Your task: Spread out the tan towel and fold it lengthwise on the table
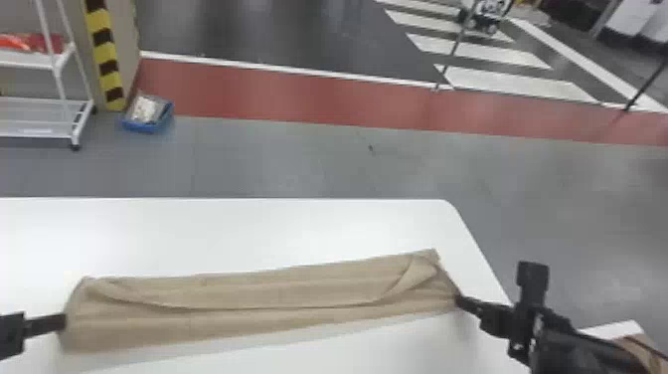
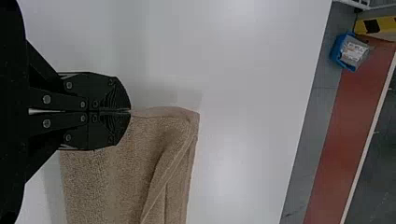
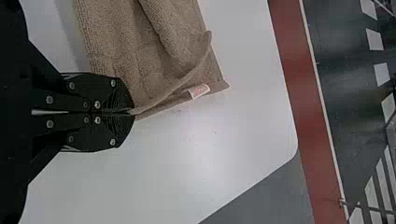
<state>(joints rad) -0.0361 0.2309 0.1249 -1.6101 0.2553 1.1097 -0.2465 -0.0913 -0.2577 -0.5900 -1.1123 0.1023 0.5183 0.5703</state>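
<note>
My left jaws (image 1: 62,322): rear cut off by head view's left edge | towel (image 1: 248,321) edge inside my right jaws (image 1: 460,300): hidden | label (image 3: 199,91): print too small | tabletop (image 1: 223,229): cut off left, bottom | brown thing (image 1: 640,350), lower right: unclear

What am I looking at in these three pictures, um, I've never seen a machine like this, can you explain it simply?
You are looking through a robot's own cameras. The wide picture comes from its head, looking forward and down. The other two come from its wrists and are turned on their side, so in each one that arm's black hand comes in from the left edge.

Across the white table stretches a tan towel, a long strip with a layer folded over, its edge curving. The robot's left hand is closed on one end of it, and the right hand is closed on the other. Beyond the table, on the floor, sits a blue bin.
</note>
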